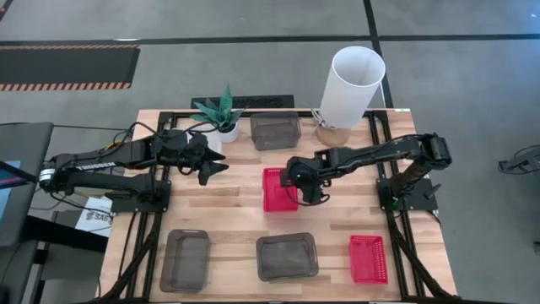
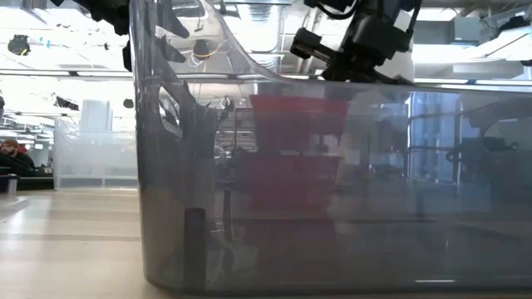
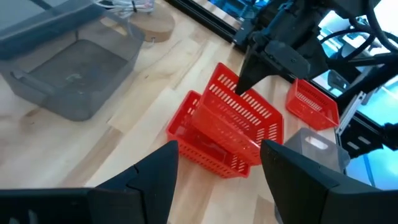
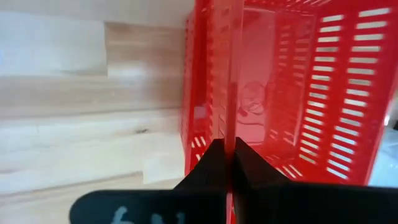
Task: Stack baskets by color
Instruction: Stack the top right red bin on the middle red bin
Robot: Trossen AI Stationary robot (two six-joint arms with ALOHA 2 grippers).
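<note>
Two red mesh baskets sit at the table's middle. The lower red basket [image 3: 202, 152] lies flat on the table, and the upper red basket [image 1: 278, 190] [image 3: 239, 121] is tilted over it. My right gripper [image 1: 302, 191] [image 4: 230, 163] is shut on the upper one. A third red basket [image 1: 368, 257] lies near the front right. Grey baskets lie at the far middle [image 1: 276, 131], front left [image 1: 186, 260] and front middle [image 1: 287, 256]. My left gripper [image 1: 218, 169] [image 3: 219, 149] hovers open left of the red pair, touching nothing. My right gripper pinches the upper red basket's wall at its rim [image 4: 231, 124] [image 3: 231, 82], one finger inside and one outside. The fingers slant down from above on the table's right side. The held side is raised, so the basket tilts, and its low side [image 3: 224, 155] rests on the lower red basket.
A tall white cylinder [image 1: 354, 80] on a wooden disc stands at the far right. A small potted plant [image 1: 221, 114] stands at the far left, close to my left arm. In the low view the front grey basket [image 2: 332, 183] fills most of the picture.
</note>
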